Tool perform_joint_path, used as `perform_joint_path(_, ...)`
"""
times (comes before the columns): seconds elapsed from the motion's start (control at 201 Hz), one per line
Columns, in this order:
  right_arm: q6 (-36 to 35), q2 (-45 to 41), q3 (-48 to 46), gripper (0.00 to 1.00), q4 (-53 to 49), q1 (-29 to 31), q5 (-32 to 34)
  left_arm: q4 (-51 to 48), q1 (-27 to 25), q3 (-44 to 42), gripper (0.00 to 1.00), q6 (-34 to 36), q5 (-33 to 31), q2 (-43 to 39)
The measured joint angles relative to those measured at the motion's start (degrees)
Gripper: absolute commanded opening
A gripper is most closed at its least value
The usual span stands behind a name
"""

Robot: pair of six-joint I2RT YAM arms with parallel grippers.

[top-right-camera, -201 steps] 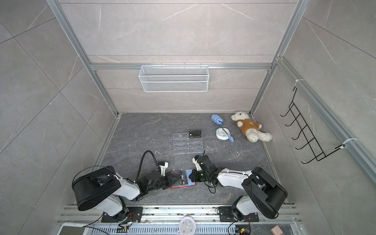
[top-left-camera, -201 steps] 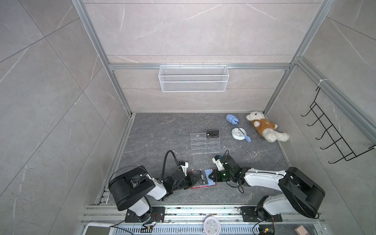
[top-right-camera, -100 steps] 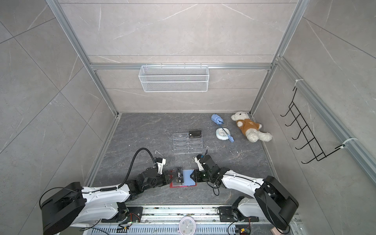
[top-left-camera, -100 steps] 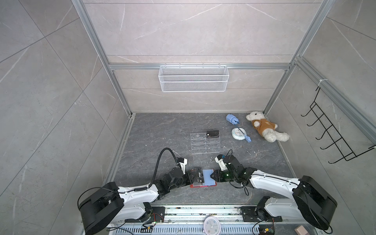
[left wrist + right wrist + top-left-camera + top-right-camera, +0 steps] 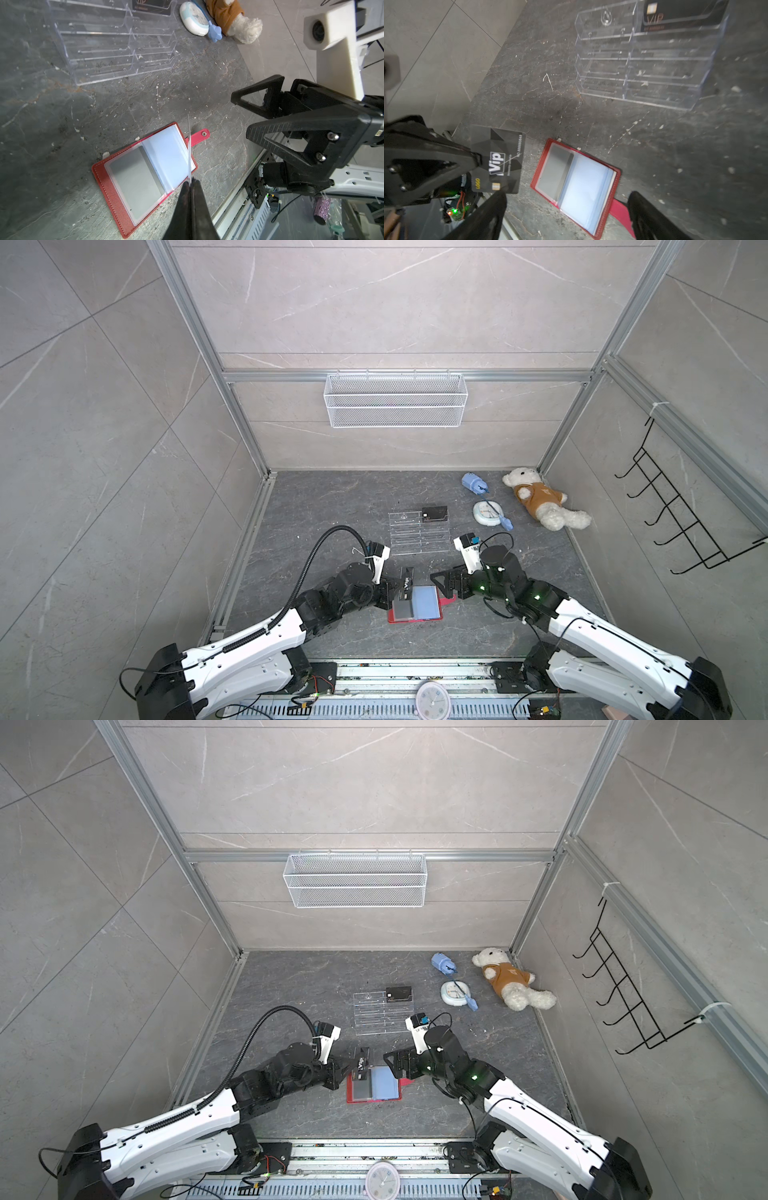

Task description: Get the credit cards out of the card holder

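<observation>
The red card holder (image 5: pixel 424 602) (image 5: pixel 376 1085) lies open on the dark floor, showing a clear sleeve and a pale blue sleeve (image 5: pixel 133 176) (image 5: pixel 554 172). My left gripper (image 5: pixel 395 591) (image 5: pixel 191 184) is shut on a black credit card (image 5: pixel 406 584) (image 5: pixel 362 1061) marked "Vip" (image 5: pixel 500 160). It holds the card on edge just above the holder's left side. My right gripper (image 5: pixel 441 587) (image 5: pixel 566 197) (image 5: pixel 241 115) is open and empty, its fingers well above the holder's right edge and snap tab. Another black card (image 5: pixel 434 514) (image 5: pixel 675 14) sits in the acrylic stand.
The clear acrylic tiered stand (image 5: pixel 419 533) stands just behind the holder. A teddy bear (image 5: pixel 540 504), a round white device (image 5: pixel 486 513) and a blue item (image 5: pixel 473 482) lie at the back right. A wire basket (image 5: pixel 395 400) hangs on the back wall, a hook rack (image 5: pixel 685 522) on the right wall.
My right gripper has gone from shut to open and drawn back from the holder. My left gripper has lifted the Vip card up from the holder.
</observation>
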Motion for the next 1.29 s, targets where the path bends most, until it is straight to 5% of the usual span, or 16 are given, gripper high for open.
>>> perform_joint_path(0.448,-6.1,-14.4,1.9,1.00,-9.0,0.0,3.5,-20.3,3.1,22.7,0.00,29.9,2.3,9.7)
perform_joint_path(0.866,-7.3,-15.9,3.3,1.00,-14.4,0.0,3.0,-25.9,10.0,32.8,0.00,51.8,7.8,18.9)
perform_joint_path(1.294,-8.7,-16.5,5.2,1.00,-17.0,0.0,3.6,-36.0,18.8,53.0,0.00,69.9,15.3,36.5)
